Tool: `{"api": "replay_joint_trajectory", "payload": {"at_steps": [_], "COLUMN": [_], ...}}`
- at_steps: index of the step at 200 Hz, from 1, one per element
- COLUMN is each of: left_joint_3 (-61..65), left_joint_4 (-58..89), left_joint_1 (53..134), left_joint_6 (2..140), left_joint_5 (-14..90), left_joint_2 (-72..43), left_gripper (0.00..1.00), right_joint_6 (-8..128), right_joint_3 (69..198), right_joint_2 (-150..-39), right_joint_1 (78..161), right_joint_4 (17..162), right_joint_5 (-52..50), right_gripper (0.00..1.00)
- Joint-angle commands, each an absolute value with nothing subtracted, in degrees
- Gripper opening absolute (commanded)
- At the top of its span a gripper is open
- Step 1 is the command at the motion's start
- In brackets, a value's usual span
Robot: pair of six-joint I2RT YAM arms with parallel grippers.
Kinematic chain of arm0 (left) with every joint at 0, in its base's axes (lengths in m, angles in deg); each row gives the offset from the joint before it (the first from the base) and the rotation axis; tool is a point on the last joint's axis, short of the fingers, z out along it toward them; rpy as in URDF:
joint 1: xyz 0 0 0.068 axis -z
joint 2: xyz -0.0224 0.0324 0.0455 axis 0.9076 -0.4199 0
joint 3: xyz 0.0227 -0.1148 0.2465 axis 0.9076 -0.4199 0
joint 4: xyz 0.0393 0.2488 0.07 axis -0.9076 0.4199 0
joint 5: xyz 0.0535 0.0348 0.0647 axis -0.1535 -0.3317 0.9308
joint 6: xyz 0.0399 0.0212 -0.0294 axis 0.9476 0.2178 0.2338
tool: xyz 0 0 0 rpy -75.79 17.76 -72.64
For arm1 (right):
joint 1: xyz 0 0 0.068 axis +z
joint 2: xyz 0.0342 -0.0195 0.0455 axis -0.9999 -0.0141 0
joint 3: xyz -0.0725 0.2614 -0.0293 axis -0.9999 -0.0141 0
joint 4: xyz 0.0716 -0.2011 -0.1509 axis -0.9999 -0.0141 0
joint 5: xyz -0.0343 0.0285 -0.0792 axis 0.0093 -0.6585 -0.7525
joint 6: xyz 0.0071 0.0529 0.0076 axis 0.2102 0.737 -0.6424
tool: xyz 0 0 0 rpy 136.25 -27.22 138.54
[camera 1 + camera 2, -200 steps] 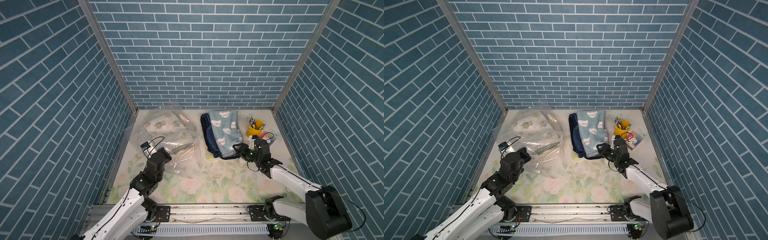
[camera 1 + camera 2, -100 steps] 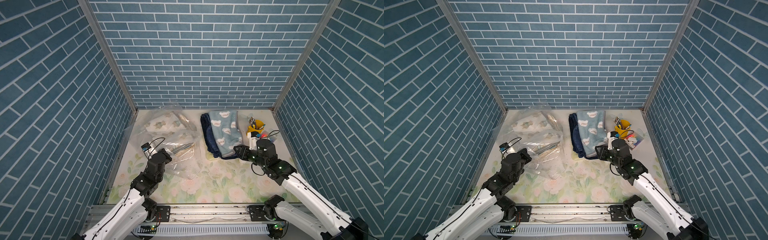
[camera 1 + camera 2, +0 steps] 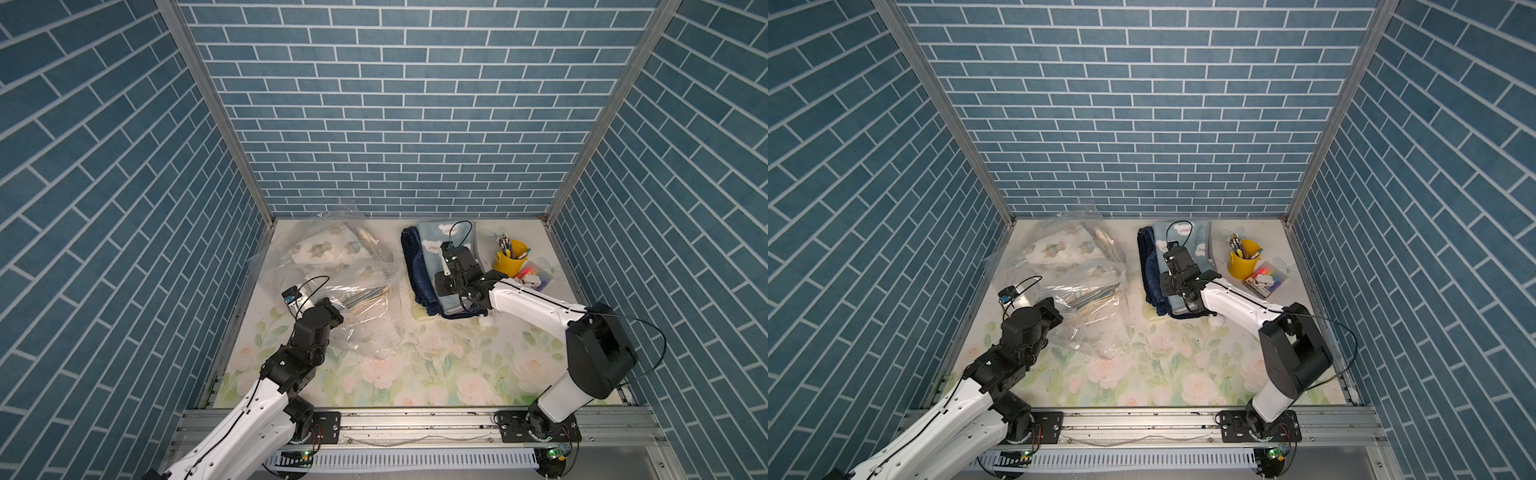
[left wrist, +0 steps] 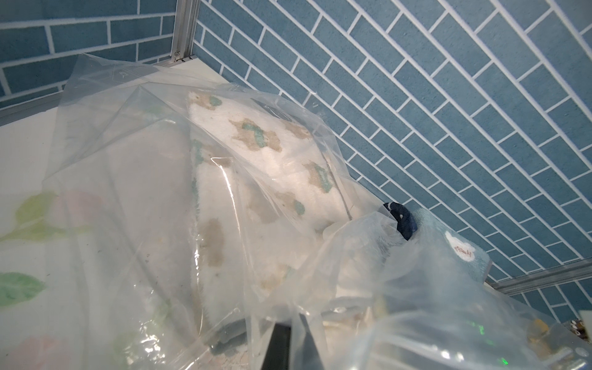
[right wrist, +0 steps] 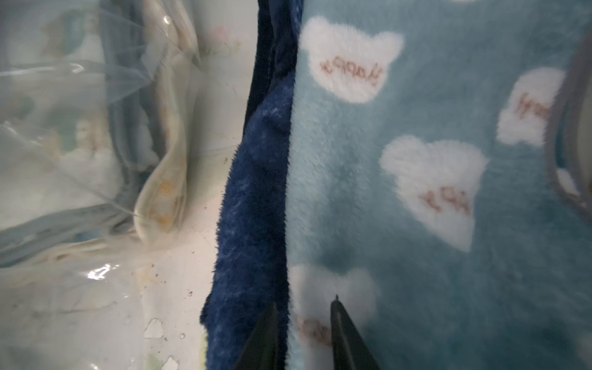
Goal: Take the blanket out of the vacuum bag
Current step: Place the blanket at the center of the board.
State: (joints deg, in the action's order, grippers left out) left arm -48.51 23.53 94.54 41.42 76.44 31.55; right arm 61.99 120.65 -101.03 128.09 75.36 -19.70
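Note:
The clear crinkly vacuum bag lies at the left of the flowered table. A white blanket with brown-and-teal figures sits inside it, at its far end. My left gripper is shut on a pinch of the bag's plastic at its near end. To the right lies a folded light-blue blanket with white bears, over a dark-blue one. My right gripper hangs over their seam, open, with flat fleece showing between its fingers.
A yellow cup of pens and a small clear box of coloured bits stand at the back right. A small white round thing lies by the blue pile's front edge. Blue brick walls close in three sides.
My right gripper has moved from the blue pile's front right edge to over the pile, farther back and left. Its jaws narrowed, then widened a little. My left arm has kept still.

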Motion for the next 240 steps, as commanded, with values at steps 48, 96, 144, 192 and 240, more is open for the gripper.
{"api": "replay_joint_trajectory", "payload": {"at_steps": [48,96,144,192,240], "left_joint_3": [-49.8,-50.0,-49.8,-49.3,-48.1], "left_joint_4": [24.0,23.5,23.3,23.0,23.5], "left_joint_1": [94.1,94.1,94.1,94.1,94.1], "left_joint_6": [40.9,40.9,41.2,41.4,41.7], "left_joint_5": [74.8,74.9,74.9,74.9,74.1], "left_joint_2": [32.0,31.6,30.6,30.3,29.8], "left_gripper": [0.00,0.00,0.00,0.00,0.00], "right_joint_6": [58.1,58.4,59.4,59.4,58.4], "right_joint_3": [116.6,116.0,116.1,116.9,119.0], "right_joint_2": [-103.9,-106.5,-101.3,-92.3,-92.6], "right_joint_1": [128.2,128.0,128.0,128.0,127.8], "right_joint_4": [78.2,78.7,78.6,77.7,77.9], "right_joint_5": [-21.9,-24.8,-23.7,-17.4,-8.7], "right_gripper": [0.60,0.47,0.06,0.00,0.00]}}
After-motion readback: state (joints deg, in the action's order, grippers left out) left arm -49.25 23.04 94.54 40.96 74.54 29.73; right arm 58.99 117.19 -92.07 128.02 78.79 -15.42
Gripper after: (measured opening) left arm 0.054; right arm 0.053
